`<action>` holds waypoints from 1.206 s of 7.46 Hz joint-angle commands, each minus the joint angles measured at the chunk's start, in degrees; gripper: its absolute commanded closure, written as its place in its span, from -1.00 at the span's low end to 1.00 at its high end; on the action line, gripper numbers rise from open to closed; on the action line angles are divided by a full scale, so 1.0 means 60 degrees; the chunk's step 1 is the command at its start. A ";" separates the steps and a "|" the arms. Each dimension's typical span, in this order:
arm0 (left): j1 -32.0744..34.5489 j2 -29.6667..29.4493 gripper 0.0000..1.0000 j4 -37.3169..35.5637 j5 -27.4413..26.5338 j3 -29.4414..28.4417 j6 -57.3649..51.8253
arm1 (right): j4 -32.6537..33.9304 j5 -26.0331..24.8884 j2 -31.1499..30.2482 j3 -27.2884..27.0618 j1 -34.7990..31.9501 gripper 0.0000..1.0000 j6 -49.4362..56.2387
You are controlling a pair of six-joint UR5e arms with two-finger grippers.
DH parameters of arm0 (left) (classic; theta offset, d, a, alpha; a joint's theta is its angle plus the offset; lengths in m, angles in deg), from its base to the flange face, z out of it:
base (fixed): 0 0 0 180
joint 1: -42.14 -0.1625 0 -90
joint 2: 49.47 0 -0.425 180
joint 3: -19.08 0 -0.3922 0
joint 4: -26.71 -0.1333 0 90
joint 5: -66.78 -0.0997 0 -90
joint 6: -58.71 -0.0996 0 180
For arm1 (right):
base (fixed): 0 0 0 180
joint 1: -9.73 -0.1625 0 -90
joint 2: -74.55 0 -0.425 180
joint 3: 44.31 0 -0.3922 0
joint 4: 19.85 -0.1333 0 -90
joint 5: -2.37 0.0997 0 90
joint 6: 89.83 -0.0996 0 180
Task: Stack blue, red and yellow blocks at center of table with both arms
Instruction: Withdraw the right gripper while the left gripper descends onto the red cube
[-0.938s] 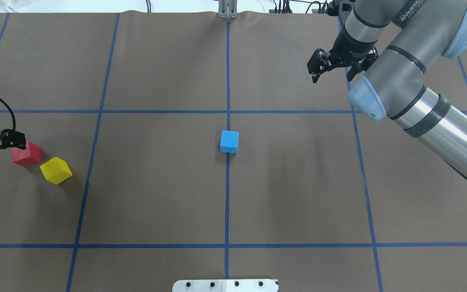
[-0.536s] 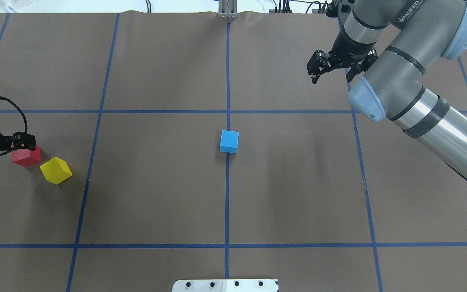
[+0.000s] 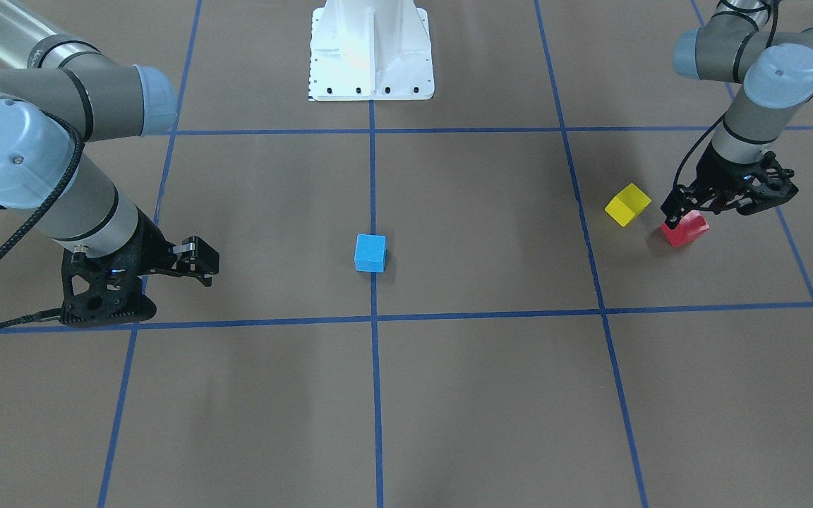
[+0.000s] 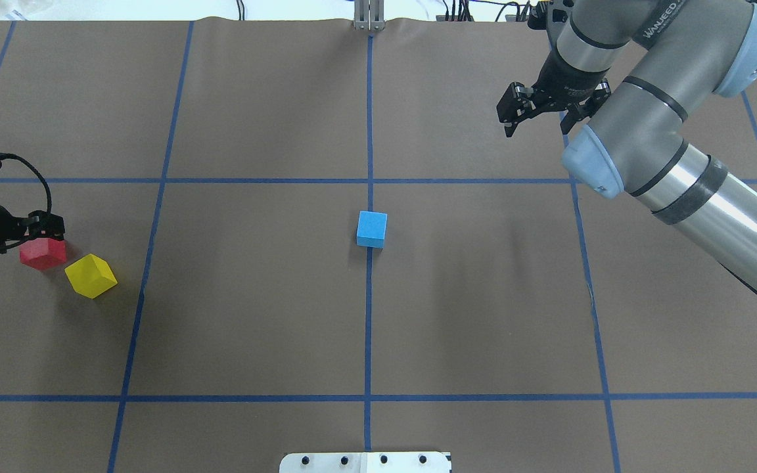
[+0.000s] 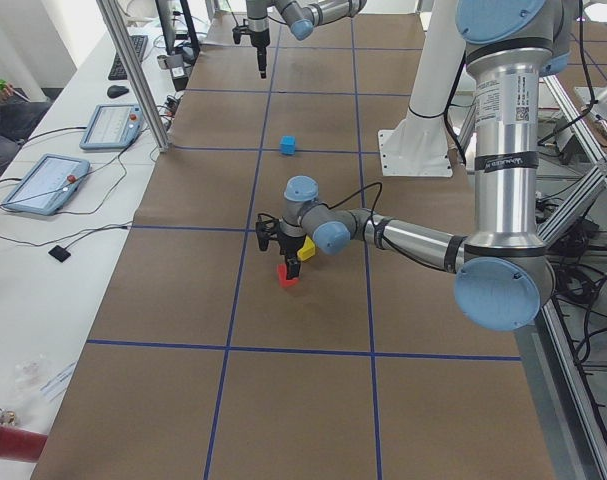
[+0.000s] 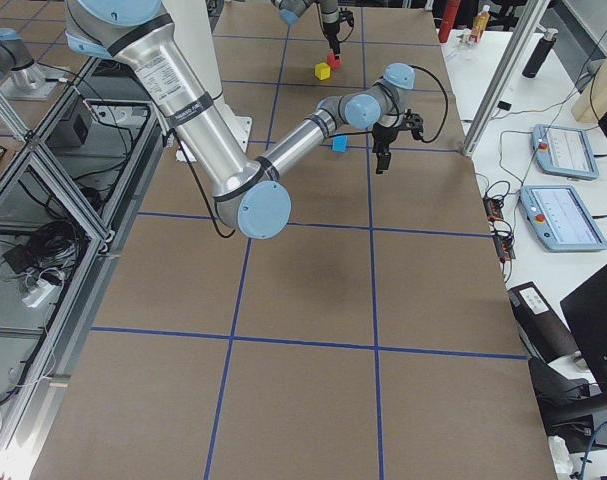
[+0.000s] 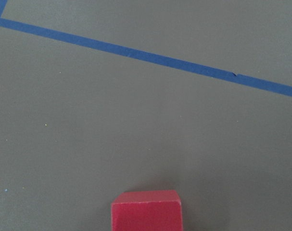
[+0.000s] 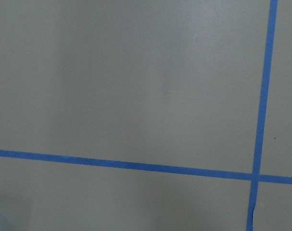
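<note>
Legibly, "WANJEED" lettering (image 4: pixel 664 21) on right arm (image 4: pixel 694 190).

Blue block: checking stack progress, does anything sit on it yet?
No, the blue block stands bare, with the red block and yellow block far aside.

Lighting is bright, even and diffuse, from overhead. Shadows are soft and faint; weak ones lie just beside the blue block (image 4: pixel 372 229) and the yellow block (image 4: pixel 91 276). The metal tube of the right arm (image 4: pixel 727 217) carries a glare streak. The white base (image 3: pixel 371 49) is overexposed in the front-facing view. Both wrist views are slightly soft; the frame edge crops the red block (image 7: pixel 146 210).
</note>
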 commanded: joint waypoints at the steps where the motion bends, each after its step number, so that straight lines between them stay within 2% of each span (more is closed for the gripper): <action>1: -0.0010 -0.0135 -0.98 0.0005 0.0000 -0.0247 -0.0015 | 0.0000 -0.0046 0.0014 -0.0005 0.0085 -0.99 -0.0073; 4: -0.0010 -0.0341 -0.94 0.0020 0.0000 -0.0482 0.0000 | 0.0000 -0.0075 -0.0029 0.0009 0.0188 -0.99 -0.0073; 5: -0.0025 -0.0326 -0.59 0.0020 0.0000 -0.0511 0.0014 | 0.0015 -0.0075 -0.0029 0.0009 0.0188 -0.99 -0.0073; 8: -0.0010 -0.0239 1.00 -0.0053 0.0044 -0.0381 -0.0015 | 0.0000 -0.0075 -0.0029 -0.0005 0.0188 -0.99 -0.0073; 9: 0.0019 -0.0180 1.00 -0.0242 0.0116 -0.0017 -0.0044 | 0.0000 -0.0061 -0.0029 -0.0049 0.0159 -0.99 -0.0073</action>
